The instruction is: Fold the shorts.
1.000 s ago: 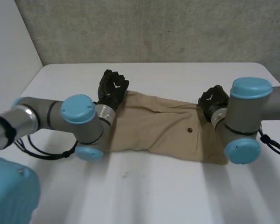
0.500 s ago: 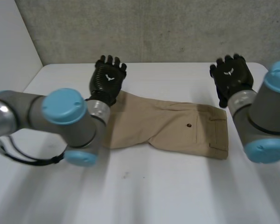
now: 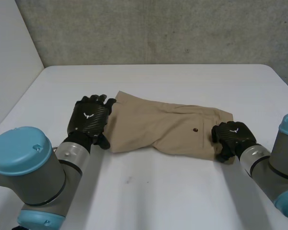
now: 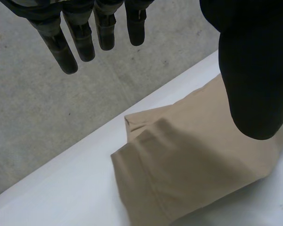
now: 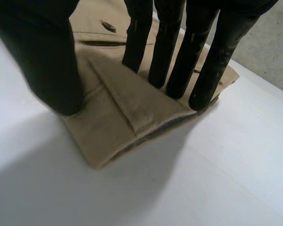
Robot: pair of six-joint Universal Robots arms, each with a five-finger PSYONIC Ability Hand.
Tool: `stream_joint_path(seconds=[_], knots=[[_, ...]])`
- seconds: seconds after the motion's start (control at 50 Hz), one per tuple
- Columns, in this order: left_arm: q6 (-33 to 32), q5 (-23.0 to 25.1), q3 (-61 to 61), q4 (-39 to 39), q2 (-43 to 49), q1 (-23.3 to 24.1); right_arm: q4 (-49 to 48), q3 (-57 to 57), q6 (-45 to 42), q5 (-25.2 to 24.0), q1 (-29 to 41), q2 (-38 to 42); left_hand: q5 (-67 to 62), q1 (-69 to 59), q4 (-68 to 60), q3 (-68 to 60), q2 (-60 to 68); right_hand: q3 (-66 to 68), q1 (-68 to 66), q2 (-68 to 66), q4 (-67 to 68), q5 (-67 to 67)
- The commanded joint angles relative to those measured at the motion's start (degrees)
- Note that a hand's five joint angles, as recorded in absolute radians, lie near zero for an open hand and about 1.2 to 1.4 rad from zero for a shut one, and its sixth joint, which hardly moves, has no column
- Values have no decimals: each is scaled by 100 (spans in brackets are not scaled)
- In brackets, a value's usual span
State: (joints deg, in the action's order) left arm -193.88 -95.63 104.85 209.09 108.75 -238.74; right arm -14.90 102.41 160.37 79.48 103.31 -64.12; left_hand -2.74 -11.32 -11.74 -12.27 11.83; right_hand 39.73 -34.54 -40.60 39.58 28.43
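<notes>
White desk (image 3: 182, 191), open surface around tan shorts (image 3: 163, 127) lying flat. My left hand (image 3: 89, 120) at their hem edge, fingers straight, apart. My right hand (image 3: 233, 136) on their waistband edge, fingers half curled toward the thumb.

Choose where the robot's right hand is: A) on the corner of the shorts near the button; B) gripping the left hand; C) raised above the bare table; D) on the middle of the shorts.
A: the right hand rests half-curled fingers on the shorts at the corner beside the button.
</notes>
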Motion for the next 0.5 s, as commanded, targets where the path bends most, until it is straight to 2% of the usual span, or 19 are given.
stream_joint_path(seconds=[0.02, 0.14, 0.22, 0.34, 0.36, 0.42, 0.5], knots=[[-36, 1, 18, 36, 15, -67, -127, -222, -814, 278, -82, 366, 168, 26, 69, 122, -77, 4027, -4546, -3940, 4042, 4157], [-36, -17, 27, 27, -3, -58, -66, -63, -1472, 507, -241, -204, 168, 26, 69, 122, -77, 4027, -4546, -3940, 4042, 4157], [-36, -26, 53, 27, -64, -67, 312, 7, -2735, 577, -416, -662, 168, 26, 69, 122, -77, 4027, -4546, -3940, 4042, 4157], [-27, -43, 53, 27, -108, -67, 357, -212, -4345, 613, -628, -724, 185, 43, 85, 139, -94, 4027, -4546, -3940, 4042, 4157], [-27, -43, 53, 27, -117, -67, 339, -387, -4792, 604, -601, -707, 185, 43, 85, 139, -94, 4027, -4546, -3940, 4042, 4157], [-27, -52, 53, 27, -117, -67, 356, -669, -5287, 534, -426, -698, 185, 43, 85, 139, -94, 4027, -4546, -3940, 4042, 4157], [-27, -61, 53, 18, -126, -67, 339, -1196, -5692, 200, 452, -584, 185, 43, 85, 139, -94, 4027, -4546, -3940, 4042, 4157]])
